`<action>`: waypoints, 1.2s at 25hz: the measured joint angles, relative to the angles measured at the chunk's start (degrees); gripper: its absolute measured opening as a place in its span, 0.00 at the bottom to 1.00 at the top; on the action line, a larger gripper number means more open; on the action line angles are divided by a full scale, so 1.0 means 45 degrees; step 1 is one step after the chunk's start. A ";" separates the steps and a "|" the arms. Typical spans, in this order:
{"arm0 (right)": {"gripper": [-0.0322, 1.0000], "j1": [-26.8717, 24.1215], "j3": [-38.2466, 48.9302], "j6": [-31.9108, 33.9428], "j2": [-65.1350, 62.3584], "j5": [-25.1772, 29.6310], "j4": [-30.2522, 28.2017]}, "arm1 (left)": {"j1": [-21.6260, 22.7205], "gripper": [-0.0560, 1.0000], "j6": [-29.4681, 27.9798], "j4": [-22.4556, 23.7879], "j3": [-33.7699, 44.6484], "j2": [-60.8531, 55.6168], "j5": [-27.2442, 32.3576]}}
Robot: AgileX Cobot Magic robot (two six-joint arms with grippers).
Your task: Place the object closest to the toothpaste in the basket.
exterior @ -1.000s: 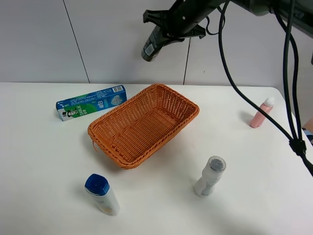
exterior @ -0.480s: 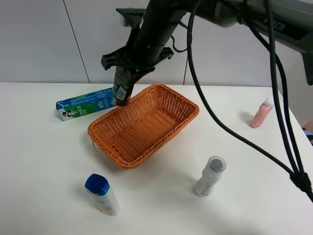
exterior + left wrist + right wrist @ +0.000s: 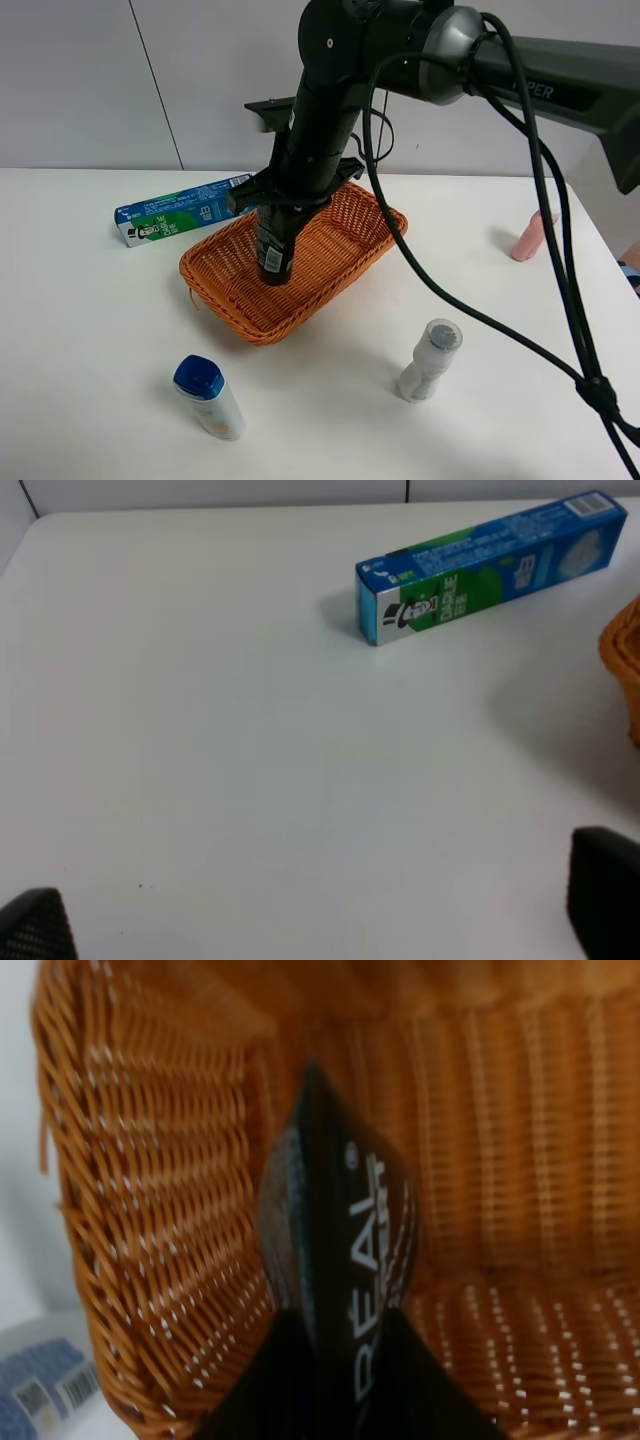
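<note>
My right claw (image 3: 289, 207) is clamping a glossy black tube (image 3: 272, 252) with white L'Oréal lettering, holding it upright inside the wicker basket (image 3: 232, 312), near its middle. The toothpaste box (image 3: 185, 208) is lying on the table (image 3: 90, 330) at the basket's 10 o'clock. My left claw (image 3: 320, 910) is gaping wide, holding nothing.

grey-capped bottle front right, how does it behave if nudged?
The grey-capped bottle stands tall and narrow on the table, so it probably tips easily. Its round body would likely roll once down. It looks like translucent plastic, so probably light, not fragile.
</note>
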 joint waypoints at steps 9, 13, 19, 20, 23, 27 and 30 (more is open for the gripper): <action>0.77 0.0000 0.0014 0.0098 -0.0135 -0.0222 -0.0192 | 0.0000 0.99 0.0000 0.0000 0.0000 0.0000 0.0000; 0.80 -0.0048 0.0041 0.0270 -0.1333 -0.1046 -0.0758 | 0.0000 0.99 0.0000 0.0000 0.0000 0.0000 0.0000; 0.81 -0.0673 0.0107 0.0652 -0.5102 -0.1704 -0.2201 | 0.0000 0.99 0.0000 0.0000 0.0000 0.0000 0.0000; 0.81 -0.0813 0.0286 0.0770 -0.5884 -0.1704 -0.2608 | 0.0000 0.99 0.0000 0.0000 0.0000 0.0000 0.0000; 0.81 -0.1345 0.1283 0.1143 -0.8345 -0.1704 -0.3556 | 0.0000 0.99 0.0000 0.0000 0.0000 0.0000 0.0000; 0.81 -0.2451 0.3665 0.1587 -1.1801 -0.1704 -0.4106 | 0.0000 0.99 0.0000 0.0000 0.0000 0.0000 0.0000; 0.81 -0.3842 0.6083 0.1711 -1.4450 -0.1704 -0.4211 | 0.0000 0.99 0.0000 0.0000 0.0000 0.0000 0.0000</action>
